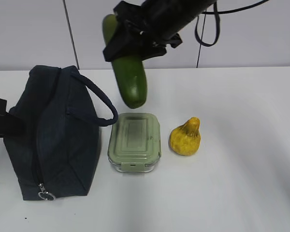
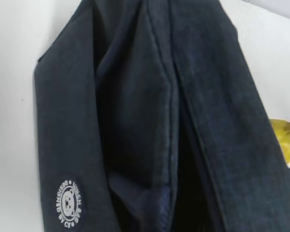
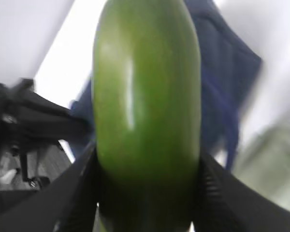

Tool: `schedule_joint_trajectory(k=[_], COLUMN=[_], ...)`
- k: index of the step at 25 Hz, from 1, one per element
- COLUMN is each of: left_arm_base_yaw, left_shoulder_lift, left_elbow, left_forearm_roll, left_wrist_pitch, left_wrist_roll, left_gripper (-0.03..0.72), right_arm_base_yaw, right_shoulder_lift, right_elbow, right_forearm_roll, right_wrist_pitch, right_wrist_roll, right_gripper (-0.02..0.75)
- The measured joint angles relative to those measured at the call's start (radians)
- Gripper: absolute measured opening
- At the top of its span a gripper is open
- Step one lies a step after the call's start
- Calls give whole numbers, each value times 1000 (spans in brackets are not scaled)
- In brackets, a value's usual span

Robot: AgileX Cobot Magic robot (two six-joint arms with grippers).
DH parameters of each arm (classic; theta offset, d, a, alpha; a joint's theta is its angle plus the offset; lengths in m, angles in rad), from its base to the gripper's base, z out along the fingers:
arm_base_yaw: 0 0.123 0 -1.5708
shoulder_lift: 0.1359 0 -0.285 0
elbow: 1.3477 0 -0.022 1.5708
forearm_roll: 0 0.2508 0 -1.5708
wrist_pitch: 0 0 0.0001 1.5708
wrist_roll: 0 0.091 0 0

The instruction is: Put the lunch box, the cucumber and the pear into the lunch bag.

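Right gripper (image 1: 128,46) grips cucumber (image 1: 130,82) aloft, near lunch bag (image 1: 53,135).

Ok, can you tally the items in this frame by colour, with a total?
Green: 2, the cucumber held in the right pincer and the lunch box with its sage lid
Yellow: 1, the pear
Navy: 1, the lunch bag
Total: 4

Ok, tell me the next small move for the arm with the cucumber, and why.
Probably carry it left until it hangs over the lunch bag, then lower it in. The right gripper holds the cucumber in the air, above and behind the lunch box, not yet over the bag. The left wrist view shows the bag's top gaping open, so the way in looks free.
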State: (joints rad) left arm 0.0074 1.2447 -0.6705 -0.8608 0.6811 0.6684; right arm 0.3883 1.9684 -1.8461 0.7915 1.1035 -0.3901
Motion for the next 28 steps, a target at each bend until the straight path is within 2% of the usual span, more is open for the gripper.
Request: schedule_joint_trajectory(k=[2,3,8,11,14,17,23,28], left_arm_base_yaw=[0,0,-1,-1,-1,-1,-1,-1], left_shoulder_lift=[13,16,19,19,19,19,19,19], left_elbow=[-1,-1,-1,-1,-1,-1,-1,-1], left_forearm_roll=[-3,-6,-55,-106,-149,-178,-196,-198], left_wrist_pitch=[0,0,0,0,-1,-3,-4,-5], left_wrist_roll=[3,3,3,8,27,41,53,55], left_gripper=[7,-4,-13,-15,-15,-15,-15,-15], right_arm_base_yaw=[32,44,94,99,99,99,99,99], right_shoulder_lift=[0,0,7,48,105,158,264,306], right_elbow=[0,0,0,0,0,0,0,0], right_forearm_roll=[59,87,314,505,612,655,662,574], right_wrist_pitch=[-59,-87,-212,-226,-232,-232,-230,-228], right_wrist_roll=[-29,-45,-179,-264,-299,-313,-327,-330], right_gripper=[383,383,383,383,383,383,383,383])
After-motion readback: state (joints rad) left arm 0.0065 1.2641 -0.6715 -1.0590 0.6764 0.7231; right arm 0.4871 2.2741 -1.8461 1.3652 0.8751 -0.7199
